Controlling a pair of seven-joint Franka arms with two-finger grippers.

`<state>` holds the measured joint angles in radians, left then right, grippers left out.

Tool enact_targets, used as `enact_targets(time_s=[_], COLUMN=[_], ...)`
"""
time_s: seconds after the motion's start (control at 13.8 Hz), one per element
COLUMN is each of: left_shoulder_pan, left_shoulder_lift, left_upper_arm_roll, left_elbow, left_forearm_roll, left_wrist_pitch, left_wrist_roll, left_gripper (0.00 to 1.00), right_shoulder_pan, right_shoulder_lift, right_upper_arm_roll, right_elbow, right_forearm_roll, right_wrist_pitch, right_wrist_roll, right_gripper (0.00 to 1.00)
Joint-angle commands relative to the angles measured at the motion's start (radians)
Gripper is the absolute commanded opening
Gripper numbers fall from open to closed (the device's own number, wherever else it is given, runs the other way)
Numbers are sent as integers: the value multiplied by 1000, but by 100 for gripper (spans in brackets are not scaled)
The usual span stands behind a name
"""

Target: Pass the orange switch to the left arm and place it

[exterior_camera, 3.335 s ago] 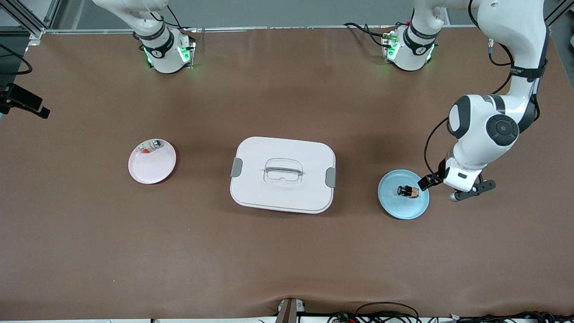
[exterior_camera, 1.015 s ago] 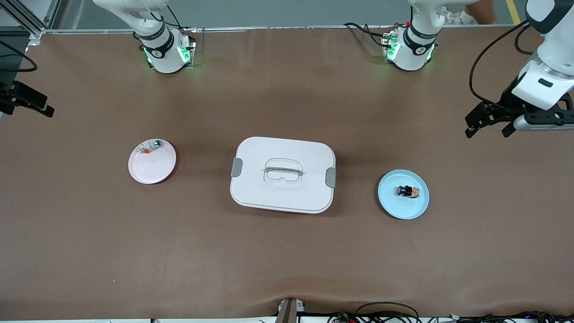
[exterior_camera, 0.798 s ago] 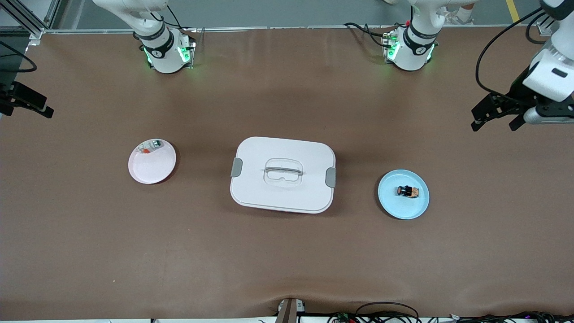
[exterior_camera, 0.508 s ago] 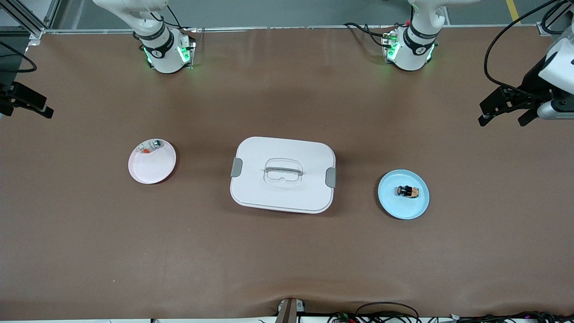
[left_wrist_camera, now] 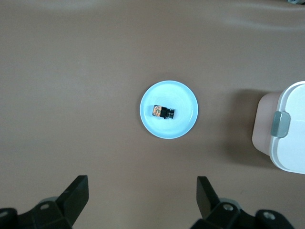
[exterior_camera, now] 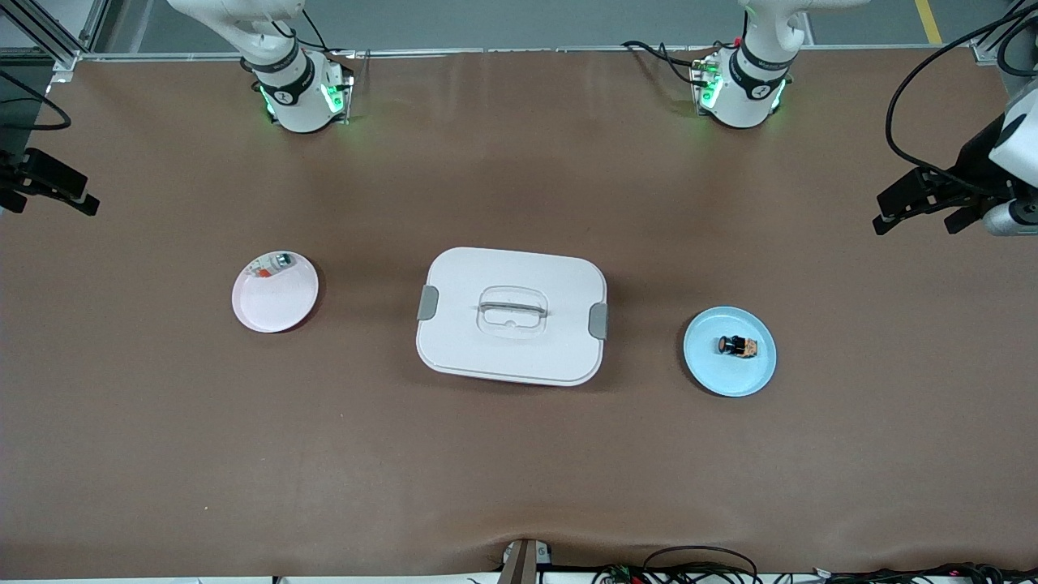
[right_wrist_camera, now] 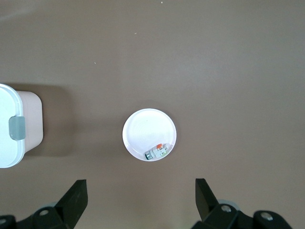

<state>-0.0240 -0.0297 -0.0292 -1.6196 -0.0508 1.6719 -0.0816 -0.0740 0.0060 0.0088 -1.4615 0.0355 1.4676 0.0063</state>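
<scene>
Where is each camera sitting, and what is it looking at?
Front view: high across the table, facing both arm bases; shows box, both plates, left gripper.
Left wrist view: looks down on blue plate with orange switch; own open fingers show.
Right wrist view: looks down on white plate; own open fingers show.
Both wrist views share the box.

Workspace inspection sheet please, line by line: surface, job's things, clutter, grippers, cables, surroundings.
Surface: brown table, flat.
Job's things: orange switch lies on the blue plate; box mid-table, lid on.
Clutter: white plate holding a small white piece.
Grippers: left gripper over the table's left-arm end, jaws open; right gripper over the right-arm end, jaws open; both empty.
Cables: black cable on the left arm; wires at the near edge.
Surroundings: grey floor.
</scene>
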Motion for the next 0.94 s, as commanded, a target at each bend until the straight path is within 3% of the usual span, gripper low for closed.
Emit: enact_targets(time_s=[0.0, 0.87], left_shoulder_pan=[-8, -5], left_shoulder_lift=[11, 11], left_upper_arm_roll=[3, 3], left_elbow=[33, 33], left_forearm_roll=[15, 20], left_wrist_pitch=[-32, -34], left_wrist_roll=[5, 10], left_gripper=[100, 100], right_shoulder_pan=[-16, -13], right_shoulder_lift=[-32, -24], right_upper_arm_roll=[5, 5], right_elbow=[-31, 1], right_forearm_roll=[14, 1], right_wrist_pitch=[8, -19], right_wrist_roll=[-17, -8], right_gripper=[100, 100])
